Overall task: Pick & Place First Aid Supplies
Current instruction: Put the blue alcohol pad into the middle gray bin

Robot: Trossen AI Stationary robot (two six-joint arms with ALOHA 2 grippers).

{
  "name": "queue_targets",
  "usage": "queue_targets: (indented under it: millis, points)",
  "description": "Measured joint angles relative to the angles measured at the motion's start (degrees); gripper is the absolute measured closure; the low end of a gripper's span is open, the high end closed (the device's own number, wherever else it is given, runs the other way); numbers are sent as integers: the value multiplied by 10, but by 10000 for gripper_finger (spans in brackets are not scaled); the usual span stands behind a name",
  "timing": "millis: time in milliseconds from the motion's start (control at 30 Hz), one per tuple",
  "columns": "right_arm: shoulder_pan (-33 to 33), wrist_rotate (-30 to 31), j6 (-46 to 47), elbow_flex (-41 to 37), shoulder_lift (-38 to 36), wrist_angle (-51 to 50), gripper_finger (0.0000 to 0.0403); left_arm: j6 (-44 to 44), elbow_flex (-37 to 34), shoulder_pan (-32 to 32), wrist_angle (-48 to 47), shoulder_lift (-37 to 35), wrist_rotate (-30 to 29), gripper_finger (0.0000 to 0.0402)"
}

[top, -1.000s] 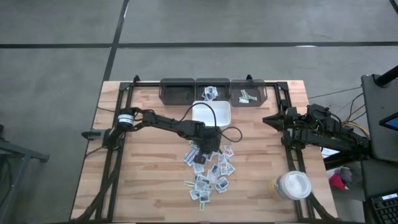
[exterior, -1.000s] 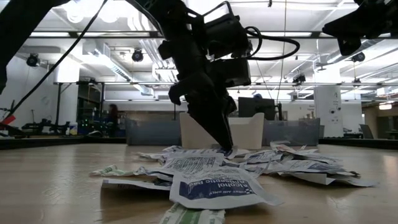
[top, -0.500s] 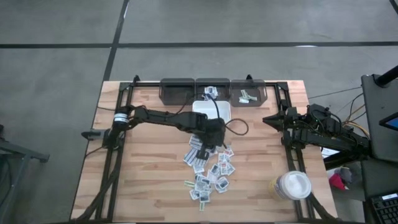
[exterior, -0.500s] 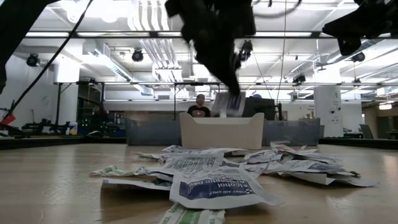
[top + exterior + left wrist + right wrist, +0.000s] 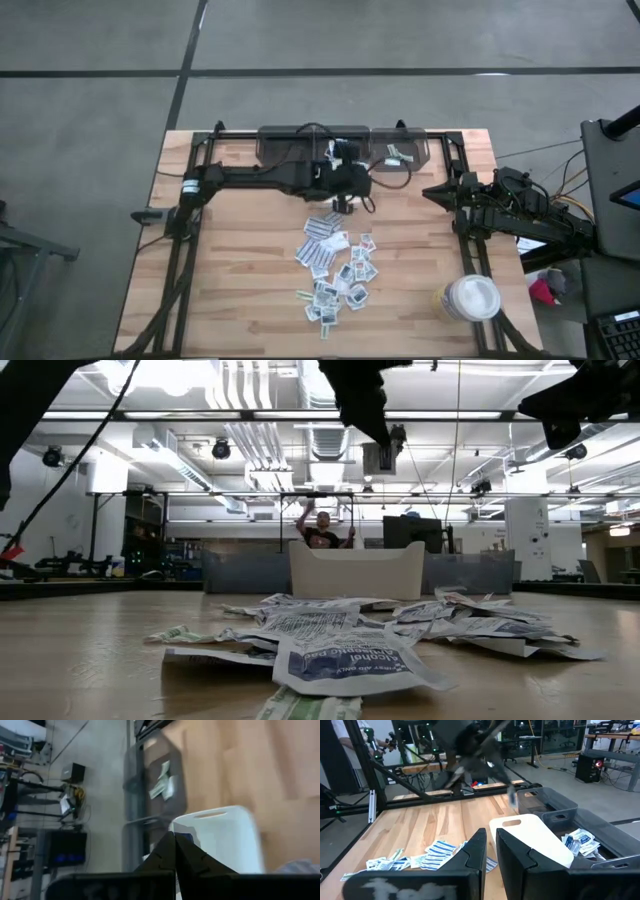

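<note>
I see the left gripper (image 5: 343, 203) pinched on a small flat packet (image 5: 380, 459), above the white square plastic tray (image 5: 532, 838); remaining white blue-striped packets (image 5: 335, 265) lie heaped at its 6 o'clock. The right gripper (image 5: 430, 192) idles at 3 o'clock, fingers narrow.

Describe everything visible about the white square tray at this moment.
The white tray is a square, plastic-looking container with rounded corners, raised walls and a slot handle cut into one rim. It sits flat on the wooden table, just in front of the dark bins, beyond the packet pile. The left arm hangs over it; its inside cannot be seen.
</note>
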Motion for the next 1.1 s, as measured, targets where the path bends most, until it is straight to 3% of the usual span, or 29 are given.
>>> queue_targets:
  millis: [167,567,800,1100]
  points:
    - [0,0,0,0,0,0,364,12,-3,64,1,0,35,401]
    - [0,1,0,0,0,0,364,-10,-7,253,31,6,290,401]
    - [0,4,0,0,0,0,364,-138,-7,315,63,33,356,402]
    - [0,34,0,0,0,0,364,-404,-7,331,65,77,372,402]
